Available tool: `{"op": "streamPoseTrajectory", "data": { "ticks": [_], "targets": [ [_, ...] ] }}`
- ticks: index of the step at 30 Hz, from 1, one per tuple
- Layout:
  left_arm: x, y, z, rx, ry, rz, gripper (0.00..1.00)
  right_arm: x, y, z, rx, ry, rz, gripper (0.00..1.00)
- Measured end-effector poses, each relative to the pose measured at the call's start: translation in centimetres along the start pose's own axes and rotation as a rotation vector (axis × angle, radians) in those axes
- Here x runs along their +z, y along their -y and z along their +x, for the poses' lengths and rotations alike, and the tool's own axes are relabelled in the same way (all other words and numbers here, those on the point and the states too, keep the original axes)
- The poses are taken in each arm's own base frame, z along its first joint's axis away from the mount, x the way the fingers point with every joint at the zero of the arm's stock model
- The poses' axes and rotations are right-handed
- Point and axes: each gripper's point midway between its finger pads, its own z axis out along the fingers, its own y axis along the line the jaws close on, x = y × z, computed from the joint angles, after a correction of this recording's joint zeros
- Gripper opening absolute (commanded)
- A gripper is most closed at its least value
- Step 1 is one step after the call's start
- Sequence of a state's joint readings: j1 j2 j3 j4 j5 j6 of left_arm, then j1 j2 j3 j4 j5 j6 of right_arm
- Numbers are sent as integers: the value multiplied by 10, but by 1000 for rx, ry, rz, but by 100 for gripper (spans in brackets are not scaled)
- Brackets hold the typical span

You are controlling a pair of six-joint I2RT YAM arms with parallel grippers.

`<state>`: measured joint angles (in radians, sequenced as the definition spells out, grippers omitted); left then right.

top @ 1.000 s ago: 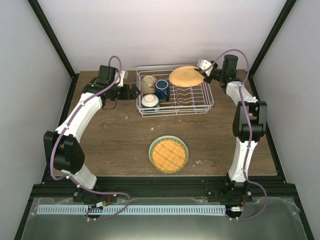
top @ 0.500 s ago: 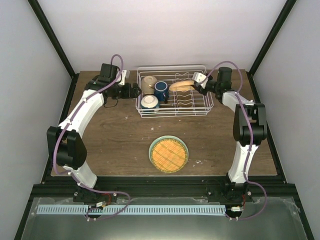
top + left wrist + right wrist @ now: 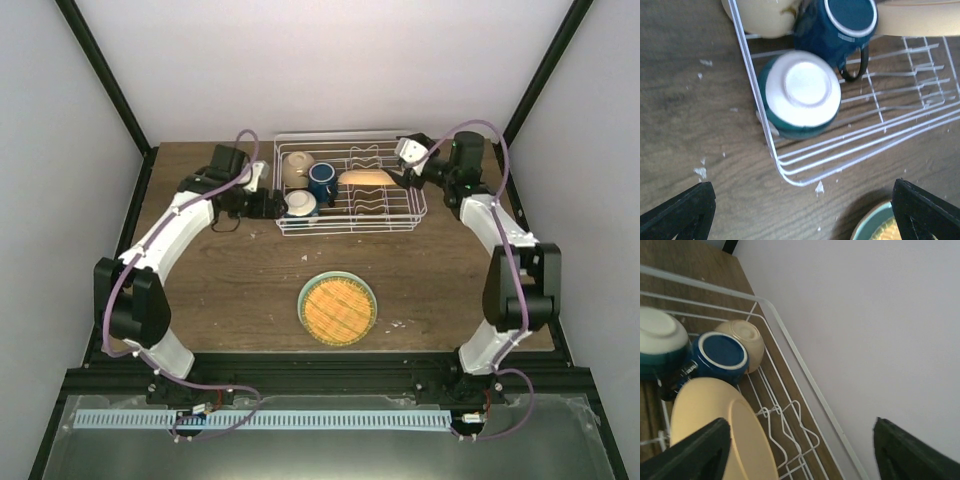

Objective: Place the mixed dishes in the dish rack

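We record the orange-yellow plate (image 3: 367, 178) leaning in the dish rack (image 3: 350, 226); right gripper (image 3: 406, 170) and left gripper (image 3: 270, 204) both spread, empty.

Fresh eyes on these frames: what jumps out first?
The pale-green-rimmed plate lies alone in front of the dish rack. In it an orange-yellow plate stands on edge, the open right gripper beside it; a cream bowl, a blue-sided bowl and a dark blue mug crowd its left end.
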<state>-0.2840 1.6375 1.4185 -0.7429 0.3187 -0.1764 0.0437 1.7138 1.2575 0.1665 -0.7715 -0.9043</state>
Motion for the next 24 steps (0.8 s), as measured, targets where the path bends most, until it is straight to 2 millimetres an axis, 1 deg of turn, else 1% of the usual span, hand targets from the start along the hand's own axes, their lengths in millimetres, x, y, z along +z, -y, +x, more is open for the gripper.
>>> {"op": "streamPoseTrajectory", "data": {
  "ticks": [3, 5, 6, 7, 9, 11, 13, 15, 18, 21, 24],
  "targets": [
    [7, 18, 21, 40, -48, 15, 97, -21, -9, -22, 14, 8, -6, 88],
    [13, 31, 34, 69, -80, 28, 96, -37, -19, -35, 41, 14, -3, 88],
    [15, 35, 41, 79, -95, 34, 96, -46, -26, -41, 65, 15, 2, 90],
    [19, 40, 48, 91, -114, 38, 96, -53, -31, -44, 92, 14, 9, 93],
    [24, 46, 61, 112, -145, 37, 96, -64, -38, -49, 157, 10, 28, 94],
    [27, 52, 72, 136, -170, 31, 96, -71, -39, -50, 240, -9, 65, 94],
    [31, 59, 81, 168, -192, 24, 94, -75, -33, -49, 332, -31, 111, 93],
    [36, 65, 92, 205, -216, 14, 91, -79, -25, -44, 445, -64, 164, 92],
    [45, 71, 110, 245, -259, -1, 83, -82, -13, -33, 592, -121, 238, 91],
    [53, 77, 132, 289, -307, -13, 77, -86, -4, -25, 697, -169, 303, 90],
    [55, 81, 149, 319, -344, -13, 72, -90, -2, -15, 765, -213, 350, 90]
  ]
}}
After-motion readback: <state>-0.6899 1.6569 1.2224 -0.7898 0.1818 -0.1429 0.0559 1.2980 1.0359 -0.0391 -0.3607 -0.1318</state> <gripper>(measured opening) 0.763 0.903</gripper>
